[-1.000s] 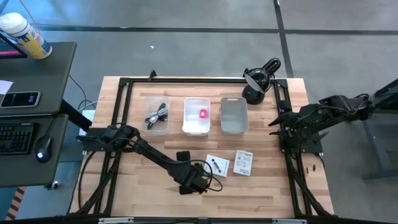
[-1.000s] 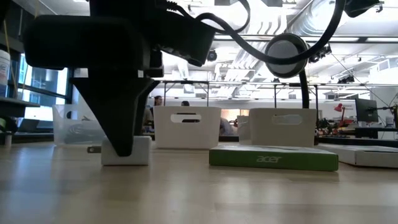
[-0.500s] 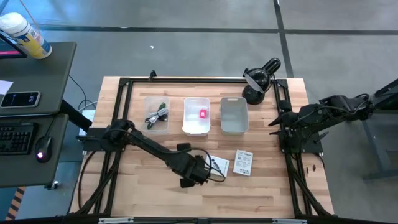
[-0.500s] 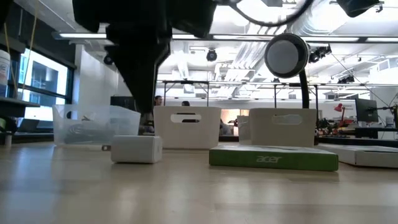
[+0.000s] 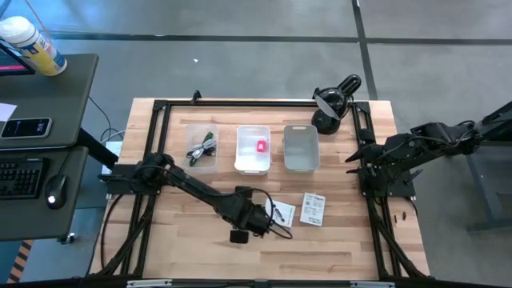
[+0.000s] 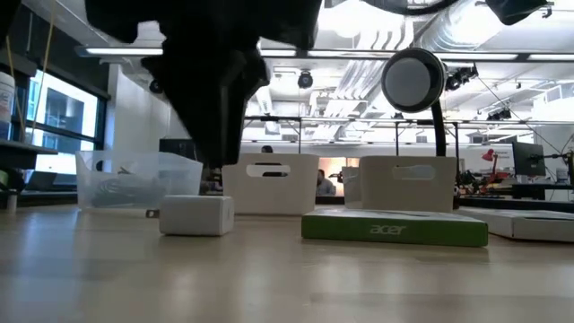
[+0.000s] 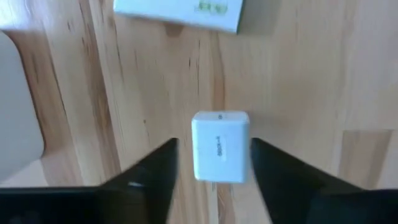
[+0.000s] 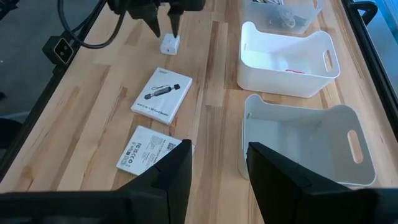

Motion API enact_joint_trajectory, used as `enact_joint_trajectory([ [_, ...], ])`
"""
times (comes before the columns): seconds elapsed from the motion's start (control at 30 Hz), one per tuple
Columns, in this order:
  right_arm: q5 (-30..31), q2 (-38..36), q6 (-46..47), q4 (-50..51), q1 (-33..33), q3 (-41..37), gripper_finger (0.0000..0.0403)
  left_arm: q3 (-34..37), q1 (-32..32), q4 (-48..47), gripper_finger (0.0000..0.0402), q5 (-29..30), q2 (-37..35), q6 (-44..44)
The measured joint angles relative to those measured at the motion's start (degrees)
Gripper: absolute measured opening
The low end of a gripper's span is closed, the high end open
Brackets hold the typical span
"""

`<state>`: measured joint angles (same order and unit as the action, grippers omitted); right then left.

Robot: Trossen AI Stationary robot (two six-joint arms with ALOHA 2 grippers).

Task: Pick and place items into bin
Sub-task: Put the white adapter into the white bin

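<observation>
L gripper (image 7: 214, 180) over small white cube (image 7: 220, 146) nr counter front edge, fingers wide, not gripping. R gripper (image 8: 217, 165) parked at right edge, fingers apart.

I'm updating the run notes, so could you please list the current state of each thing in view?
Left gripper: jaws open either side of the white cube, not gripping.
White cube: resting on the table.
Right gripper: jaws open, empty, waiting at the table's right edge.
Clear bin: holds cable.
Middle white bin: holds pink piece.
Right bin: empty.
Two packets: flat on table.
</observation>
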<state>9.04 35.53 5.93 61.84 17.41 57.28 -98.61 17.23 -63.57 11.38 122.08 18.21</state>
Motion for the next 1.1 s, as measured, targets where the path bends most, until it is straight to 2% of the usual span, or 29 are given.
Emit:
enact_joint_trajectory([
  [0.2,0.0,0.0,0.0,0.0,0.0,0.0,0.0145,1.0,0.0,-1.0,0.0316,0.1,0.1,0.0],
  [0.3,0.0,0.0,0.0,0.0,0.0,0.0,0.0145,3.3,0.0,0.9,0.0353,-2.0,0.0,0.1],
  [0.4,0.0,0.0,0.0,0.0,0.0,0.0,0.0145,6.4,0.0,3.7,0.0371,-5.4,0.1,1.4],
  [0.6,0.0,0.0,-0.2,0.0,0.0,0.0,0.0145,7.3,0.0,3.7,0.0365,-4.8,0.1,3.4],
  [0.9,0.0,0.0,-0.4,0.0,0.0,0.0,0.0145,7.3,0.0,5.2,0.0317,-0.7,0.1,3.0],
  [1.1,0.0,0.0,-0.4,0.0,0.0,0.0,0.0145,9.1,0.0,7.6,0.0289,-1.1,0.1,3.0],
])
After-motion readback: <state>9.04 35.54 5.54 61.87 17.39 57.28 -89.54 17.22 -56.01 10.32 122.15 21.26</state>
